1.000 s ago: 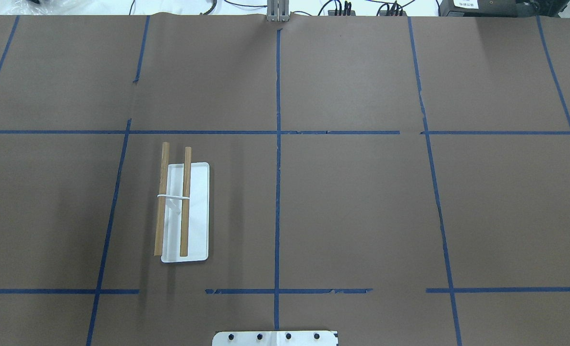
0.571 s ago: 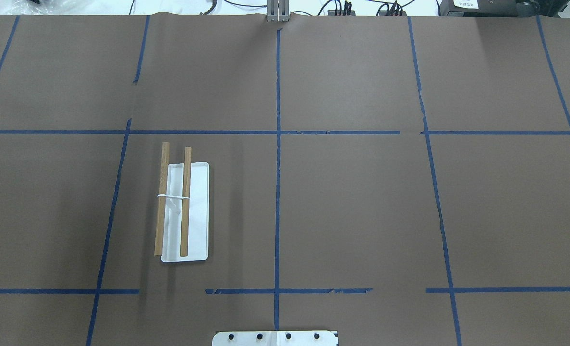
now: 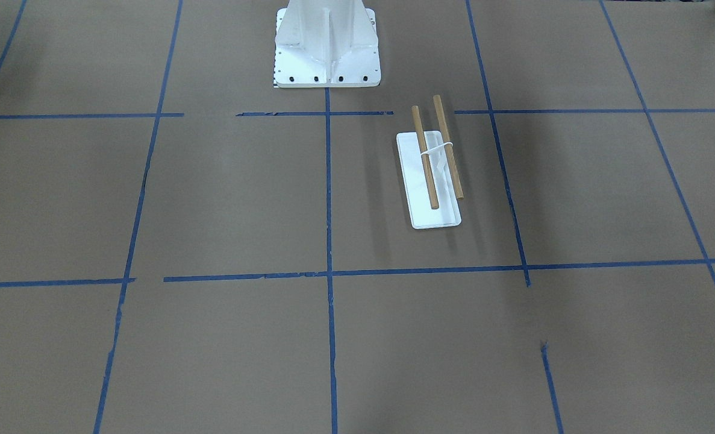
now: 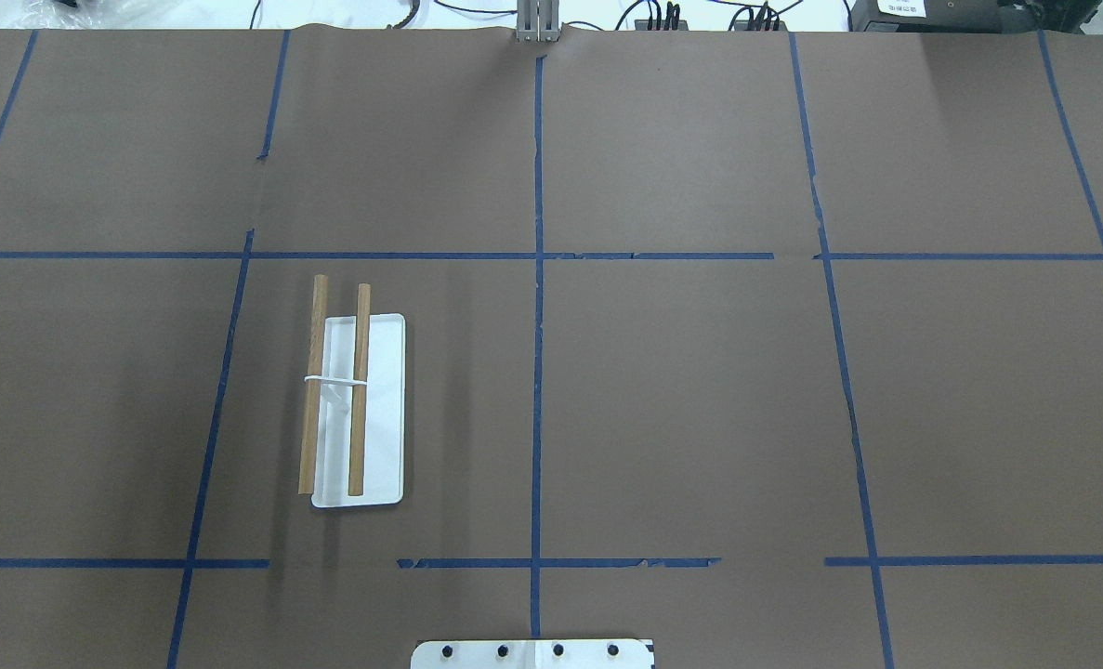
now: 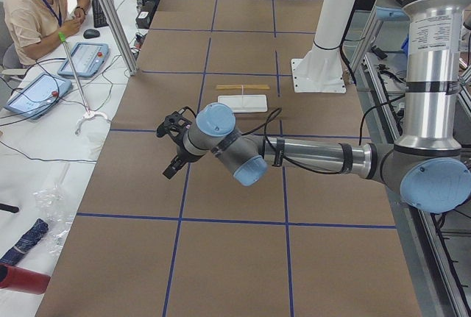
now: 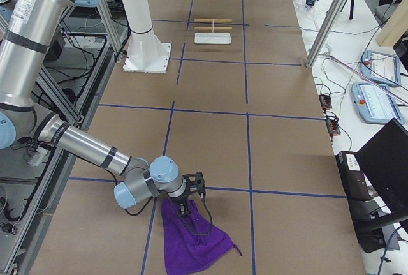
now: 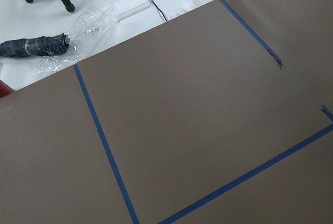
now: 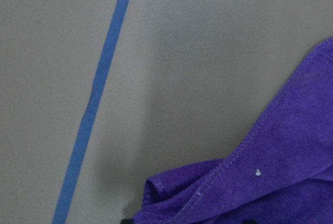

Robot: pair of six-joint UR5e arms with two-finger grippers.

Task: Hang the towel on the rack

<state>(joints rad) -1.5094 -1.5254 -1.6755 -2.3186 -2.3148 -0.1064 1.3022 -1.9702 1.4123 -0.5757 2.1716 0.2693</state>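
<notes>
The rack (image 4: 356, 409) stands on the robot's left half of the table: a flat white base with two parallel wooden rods joined by a white bracket. It also shows in the front-facing view (image 3: 429, 175). The purple towel (image 6: 191, 243) lies crumpled at the table's far right end, and its hemmed edge shows in the lower right of the right wrist view (image 8: 270, 172). My right gripper (image 6: 189, 206) hangs at the towel's upper corner; it is open. My left gripper (image 5: 169, 148) hovers over bare table past the rack; it is open.
The large white bolted pedestal (image 3: 327, 48) stands at the robot's side of the table. Blue tape lines cross the brown paper cover. An operator (image 5: 37, 8) sits beside the table toward its right end. A wrapped folded umbrella (image 7: 36, 47) lies off the table's left end.
</notes>
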